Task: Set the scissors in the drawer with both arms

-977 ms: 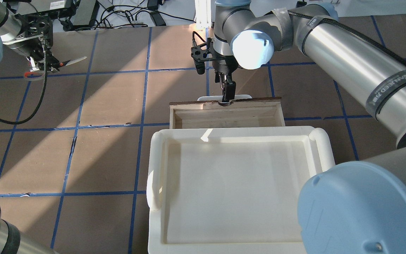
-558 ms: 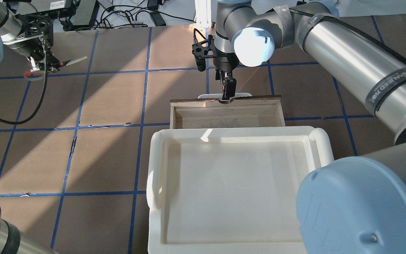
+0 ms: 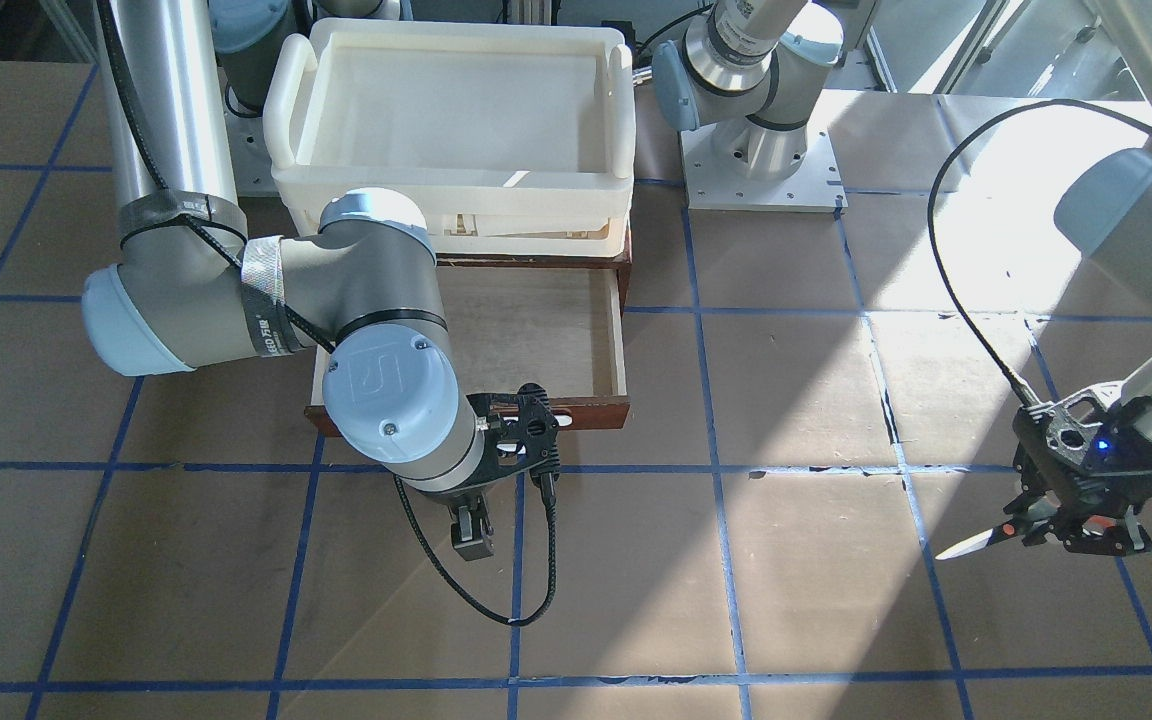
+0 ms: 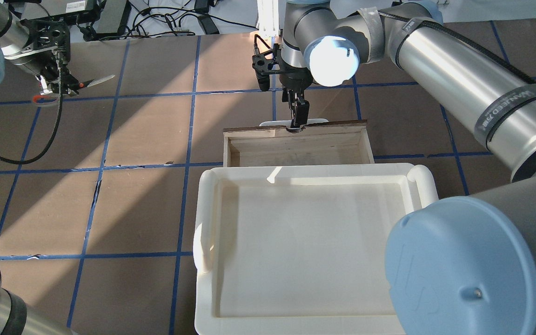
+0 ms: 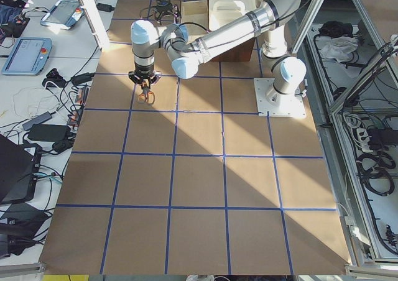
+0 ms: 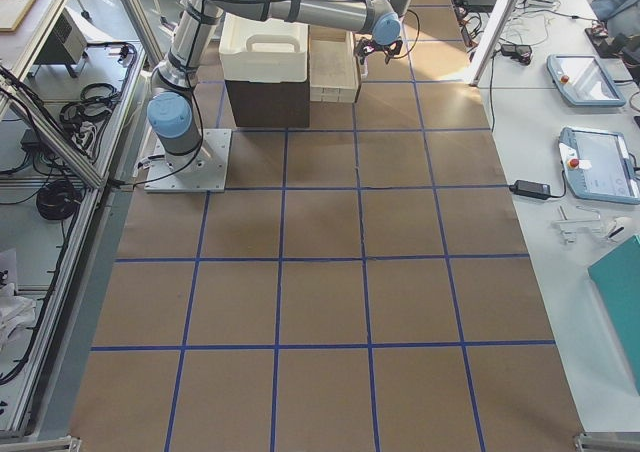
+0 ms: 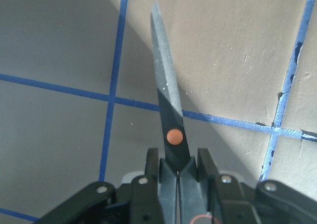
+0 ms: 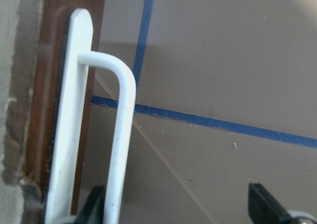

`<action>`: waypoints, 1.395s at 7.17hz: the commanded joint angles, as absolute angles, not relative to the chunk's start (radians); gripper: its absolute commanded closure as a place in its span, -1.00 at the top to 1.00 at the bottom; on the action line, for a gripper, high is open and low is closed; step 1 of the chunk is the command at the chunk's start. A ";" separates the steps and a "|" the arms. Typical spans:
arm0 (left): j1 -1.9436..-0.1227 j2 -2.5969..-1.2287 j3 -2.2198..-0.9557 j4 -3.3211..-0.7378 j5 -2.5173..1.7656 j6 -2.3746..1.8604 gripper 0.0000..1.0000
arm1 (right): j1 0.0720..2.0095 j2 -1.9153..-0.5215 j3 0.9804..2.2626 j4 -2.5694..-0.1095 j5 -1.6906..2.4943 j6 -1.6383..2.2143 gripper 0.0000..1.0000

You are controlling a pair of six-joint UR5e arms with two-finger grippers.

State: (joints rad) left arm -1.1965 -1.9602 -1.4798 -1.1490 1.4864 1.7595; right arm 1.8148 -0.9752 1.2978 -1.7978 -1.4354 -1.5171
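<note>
My left gripper (image 4: pixel 58 86) is at the far left, shut on the scissors (image 4: pixel 92 82) near their pivot. It holds them above the table, dark blades pointing toward the middle. They also show in the left wrist view (image 7: pixel 166 85) and the front view (image 3: pixel 976 543). The brown drawer (image 4: pixel 296 151) is pulled out from under the tray, and its pale inside holds nothing. My right gripper (image 4: pixel 297 125) is at the drawer's white bar handle (image 8: pixel 121 135). Its jaws stand wide apart, with the bar between them close to one finger (image 8: pixel 96 204).
A cream-white plastic tray (image 4: pixel 205 209) sits on the cabinet above the drawer and holds nothing. The brown table has blue tape lines. Cables and devices lie beyond its far edge (image 4: pixel 110 14). The right arm's wrist (image 3: pixel 386 385) hangs over the drawer's front.
The drawer front and my right gripper have moved farther from the robot, and the drawer is open wider. The tray has shifted slightly the same way. The left gripper has stayed put.
</note>
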 commanded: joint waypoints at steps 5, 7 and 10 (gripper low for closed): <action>-1.200 -1.963 -1.480 -1.150 1.486 1.759 -1.00 | 1.810 -1.000 1.293 -1.712 -1.436 -1.499 1.00; -1.222 -1.954 -1.479 -1.150 1.488 1.750 -1.00 | 1.795 -1.017 1.292 -1.694 -1.395 -1.487 1.00; -1.273 -1.937 -1.480 -1.157 1.489 1.724 -1.00 | 1.700 -1.089 1.217 -1.534 -1.374 -1.488 1.00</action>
State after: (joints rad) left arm -1.2558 -1.9407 -1.4791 -1.1550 1.4893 1.7328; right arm 1.7423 -1.0612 1.2496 -1.5870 -1.3794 -1.4860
